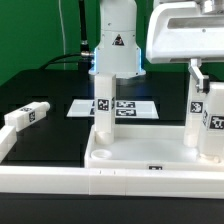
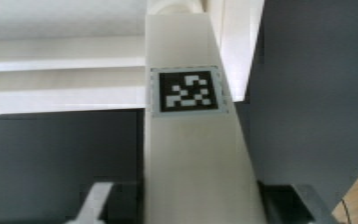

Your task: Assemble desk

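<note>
Jaws of your gripper (image 2: 192,205) are clamped on the held leg (image 2: 190,140), a square white piece. In the wrist view a finger (image 2: 101,202) sits on either flank of it, and the leg runs straight away from the camera with its tag facing the lens. Gripping it lengthwise by one end leaves the far end free to go into a socket, as I read it.

In the exterior view the gripper hangs in the upper right of the frame. The white uprights under it stand at the right edge, over the right end of the desk panel (image 1: 140,152). They overlap there, so you cannot tell how many pieces they are, or whether the held leg has seated.

The panel lies rim-up across the lower middle of the exterior view and appears to sit against the long white rail (image 1: 45,182) along the bottom. That rail probably braces it against pushing and twisting. One standing leg (image 1: 103,105) is upright at the panel's corner on the exterior view's left, apparently already fitted. A loose leg (image 1: 25,117) lies on its side at the middle left, well apart from the panel, waiting its turn. Behind the panel, the marker board (image 1: 135,108) lies flat in front of the arm's base (image 1: 115,40)
</note>
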`<state>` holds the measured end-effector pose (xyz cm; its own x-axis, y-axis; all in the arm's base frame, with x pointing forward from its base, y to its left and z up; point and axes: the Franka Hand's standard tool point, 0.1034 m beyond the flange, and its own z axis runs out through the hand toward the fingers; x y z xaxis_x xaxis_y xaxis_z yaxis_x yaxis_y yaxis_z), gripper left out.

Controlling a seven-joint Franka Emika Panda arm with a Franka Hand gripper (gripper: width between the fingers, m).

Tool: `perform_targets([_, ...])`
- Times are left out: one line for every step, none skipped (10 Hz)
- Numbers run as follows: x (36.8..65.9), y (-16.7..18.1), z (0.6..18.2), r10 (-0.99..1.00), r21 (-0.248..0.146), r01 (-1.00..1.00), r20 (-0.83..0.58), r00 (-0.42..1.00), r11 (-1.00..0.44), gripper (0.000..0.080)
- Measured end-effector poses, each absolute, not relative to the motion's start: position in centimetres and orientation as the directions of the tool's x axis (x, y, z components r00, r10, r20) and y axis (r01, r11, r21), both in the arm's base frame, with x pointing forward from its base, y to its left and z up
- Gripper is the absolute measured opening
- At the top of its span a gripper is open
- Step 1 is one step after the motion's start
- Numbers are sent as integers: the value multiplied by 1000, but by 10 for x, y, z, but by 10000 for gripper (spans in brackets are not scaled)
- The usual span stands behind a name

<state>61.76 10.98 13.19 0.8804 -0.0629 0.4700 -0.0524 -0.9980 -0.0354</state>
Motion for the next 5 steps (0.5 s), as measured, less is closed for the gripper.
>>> perform_targets([618, 110, 132, -63, -35, -52, 470, 880, -998, 309])
perform_targets([618, 110, 132, -63, -35, -52, 470, 881, -998, 309])
perform_targets([618, 110, 132, -62, -35, -52, 470, 881, -998, 516])
perform_targets([618, 109, 132, -61, -34, -51, 469, 881, -998, 516])
perform_targets([618, 108, 132, -62, -33, -52, 469, 881, -998, 621])
